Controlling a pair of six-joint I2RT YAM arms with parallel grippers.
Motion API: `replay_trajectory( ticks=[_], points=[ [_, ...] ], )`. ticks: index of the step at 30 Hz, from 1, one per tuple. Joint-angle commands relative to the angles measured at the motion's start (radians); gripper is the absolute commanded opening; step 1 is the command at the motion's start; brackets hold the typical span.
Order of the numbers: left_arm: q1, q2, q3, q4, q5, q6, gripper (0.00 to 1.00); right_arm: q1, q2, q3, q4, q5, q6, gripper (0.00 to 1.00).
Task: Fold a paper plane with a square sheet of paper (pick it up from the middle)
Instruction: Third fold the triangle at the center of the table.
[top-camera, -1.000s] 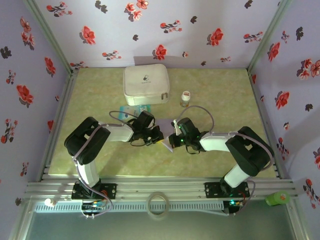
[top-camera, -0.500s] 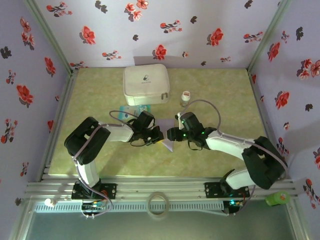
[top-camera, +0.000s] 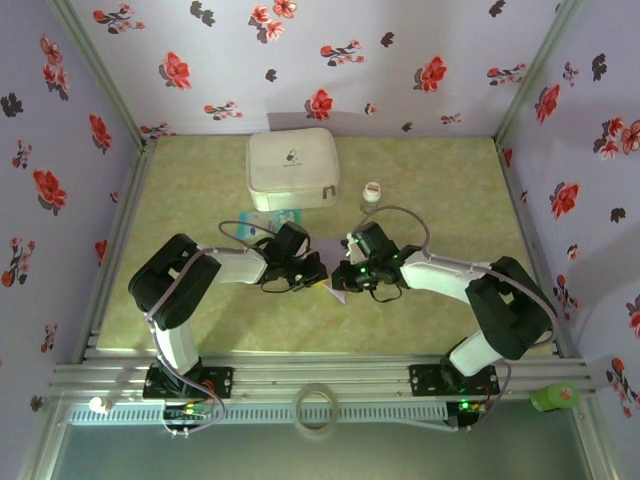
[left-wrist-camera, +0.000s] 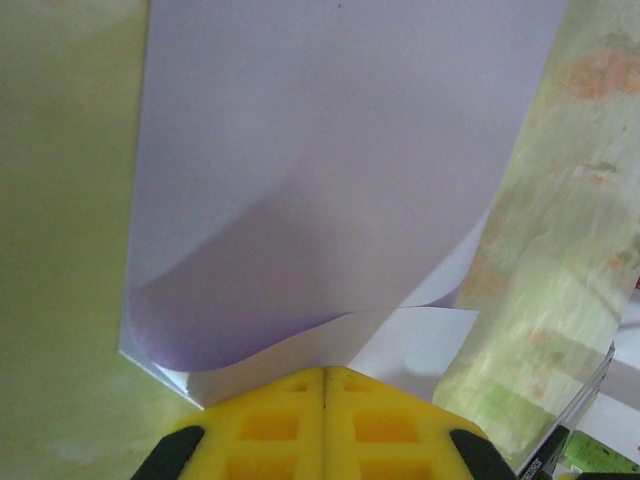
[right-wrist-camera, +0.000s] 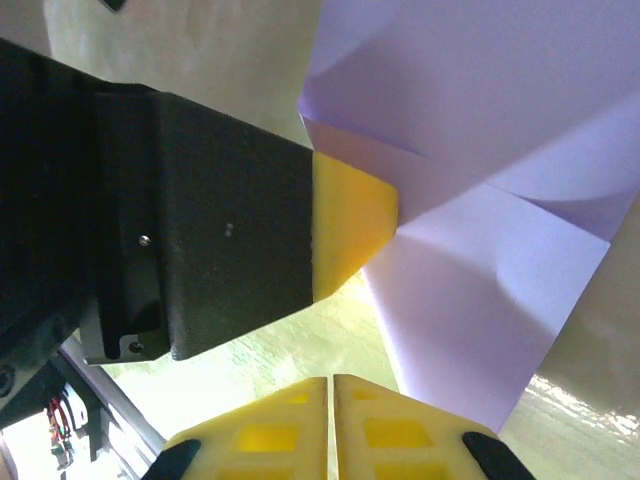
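Observation:
The lavender sheet of paper (top-camera: 336, 291) lies partly folded on the green table between the two arms, with flaps overlapping and one layer bulging up (left-wrist-camera: 330, 150). My left gripper (left-wrist-camera: 325, 372) is shut, its yellow tips resting on the paper's near folded edge; from above it sits at the sheet's left side (top-camera: 318, 272). The right wrist view shows that left finger (right-wrist-camera: 350, 230) touching the paper (right-wrist-camera: 480, 290). My right gripper (right-wrist-camera: 332, 380) is shut with nothing between its jaws, just off the sheet's edge over bare table (top-camera: 342, 274).
A white zip case (top-camera: 292, 168) stands at the back, with a small bottle (top-camera: 371, 196) to its right and a teal-and-white packet (top-camera: 262, 218) in front of it. A tape roll (top-camera: 314, 410) lies on the near ledge.
The right gripper stayed shut, swung out a little with its arm stretched, then came back beside the paper. The left gripper stayed shut in place.

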Motion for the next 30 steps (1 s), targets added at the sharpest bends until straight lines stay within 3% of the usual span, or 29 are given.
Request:
replay_trajectory(
  ticks=[1, 15, 30],
  points=[
    [-0.007, 0.025, -0.012, -0.079, -0.058, 0.018, 0.00, 0.007, 0.022, 0.022, -0.039, -0.040, 0.022, 0.09],
    [-0.007, 0.022, -0.010, -0.080, -0.054, 0.021, 0.00, 0.010, 0.123, 0.028, -0.023, -0.064, 0.024, 0.10],
    [-0.005, 0.028, -0.009, -0.081, -0.053, 0.018, 0.00, 0.011, 0.093, -0.071, 0.004, -0.082, 0.045, 0.10]
  ],
)
